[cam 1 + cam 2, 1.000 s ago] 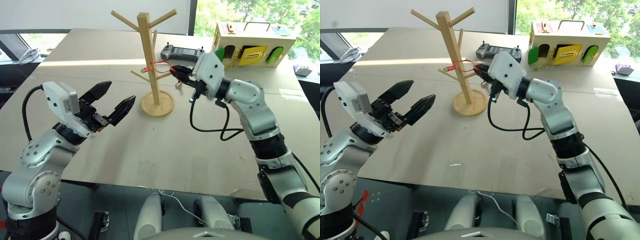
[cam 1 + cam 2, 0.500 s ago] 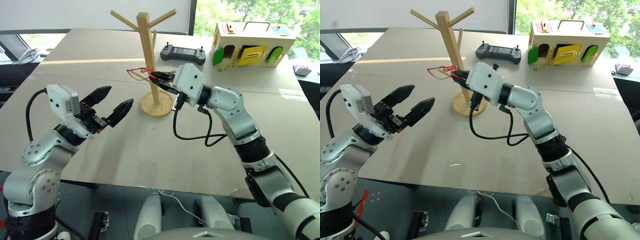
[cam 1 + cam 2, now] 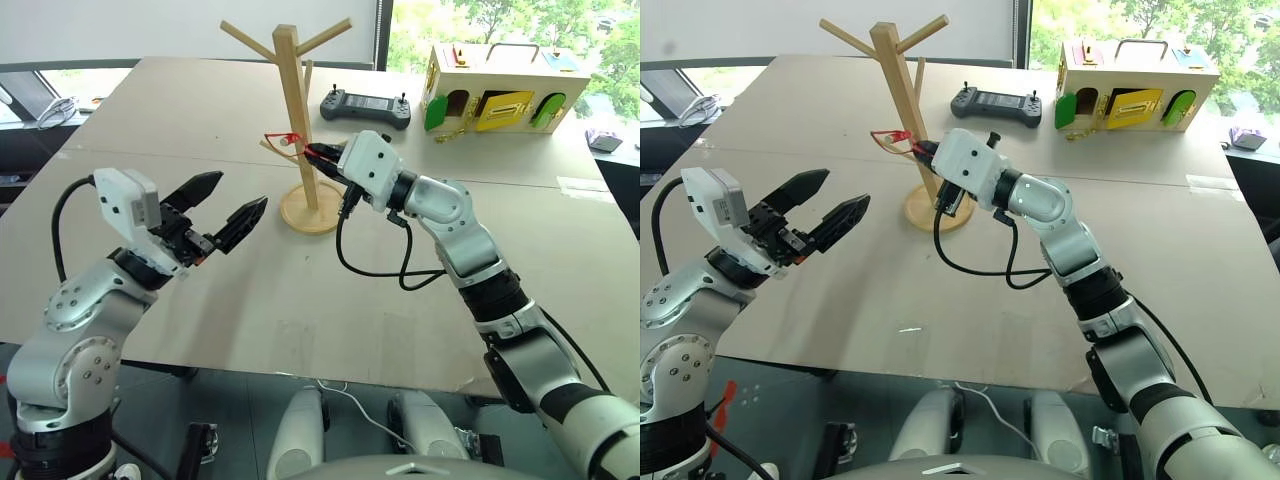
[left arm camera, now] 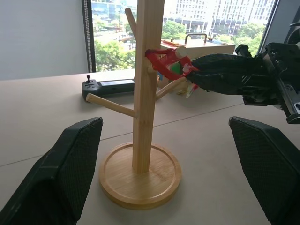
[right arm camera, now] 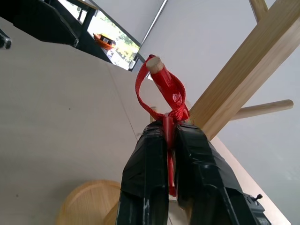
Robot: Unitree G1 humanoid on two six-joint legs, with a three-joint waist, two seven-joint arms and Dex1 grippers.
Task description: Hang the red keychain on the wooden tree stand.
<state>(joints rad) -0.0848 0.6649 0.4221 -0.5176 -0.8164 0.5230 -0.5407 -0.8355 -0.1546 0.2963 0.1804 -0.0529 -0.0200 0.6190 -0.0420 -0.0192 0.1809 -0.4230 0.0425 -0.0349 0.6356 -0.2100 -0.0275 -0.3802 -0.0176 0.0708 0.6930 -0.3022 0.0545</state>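
1. The red keychain (image 5: 165,89) has its cord loop over the tip of a lower peg on the wooden tree stand (image 3: 300,120), the peg end poking through the loop.
2. The right gripper (image 5: 171,136) is clamped tight on the cord's tail, right beside the square post.
3. The left gripper (image 3: 228,205) hovers well apart from the stand, fingers spread wide, holding nothing.
4. Behind sit a black controller (image 3: 366,106) and a cream house-shaped box (image 3: 500,85).
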